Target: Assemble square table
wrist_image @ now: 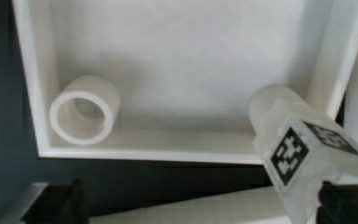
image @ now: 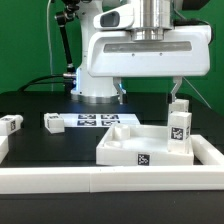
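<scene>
Above the square table [image: 118,150], which sits against the border wall [image: 110,182]: gripper [image: 149,95], jaws wide apart, holding nothing. Two legs stand upright at the slab's corners on the exterior view's right. Risk: a descending finger clips one and tilts it if it is loosely seated.

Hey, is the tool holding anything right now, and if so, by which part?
Nothing is held. The tool hangs open above the square tabletop, with an empty gap between its jaws. The upright legs stand on that tabletop, ungripped.
</scene>
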Controlling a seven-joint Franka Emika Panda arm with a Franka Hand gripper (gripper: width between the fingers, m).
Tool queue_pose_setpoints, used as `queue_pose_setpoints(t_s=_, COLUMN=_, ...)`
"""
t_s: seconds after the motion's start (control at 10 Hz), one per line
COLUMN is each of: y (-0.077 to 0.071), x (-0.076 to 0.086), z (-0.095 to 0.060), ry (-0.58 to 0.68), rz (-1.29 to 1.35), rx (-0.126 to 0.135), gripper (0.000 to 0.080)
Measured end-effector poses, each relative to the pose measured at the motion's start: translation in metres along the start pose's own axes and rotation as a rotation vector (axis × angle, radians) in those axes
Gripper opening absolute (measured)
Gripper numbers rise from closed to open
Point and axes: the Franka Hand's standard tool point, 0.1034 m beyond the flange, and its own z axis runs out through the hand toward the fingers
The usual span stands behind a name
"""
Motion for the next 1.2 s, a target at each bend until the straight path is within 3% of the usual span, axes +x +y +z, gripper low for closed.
queue_pose_setpoints(t_s=0.1, y=0.008, x=-0.002, z=0.002, ry=-0.006, rz=0.000, rx=-0.006, gripper=0.0649)
queue_pose_setpoints(t_s=0.3, y=0.048, x=-0.020, z=0.016, ry=0.000, rz=-0.025, rx=-0.035, gripper=0.0649)
queue_pose_setpoints(t_s=0.4, y=0.058, x=-0.026, z=0.020, ry=-0.012, rz=-0.010, rx=-0.042, gripper=0.0649)
queue_pose_setpoints(t_s=0.9, y=0.064, x=-0.027, z=0.025, ry=-0.006, rz=-0.007, rx=-0.051, gripper=0.0649)
queue_pose_setpoints(t_s=1.2, y=0.090, x=-0.037, z=0.038, ry=-0.054, rz=0.065, rx=-0.042, gripper=0.0649)
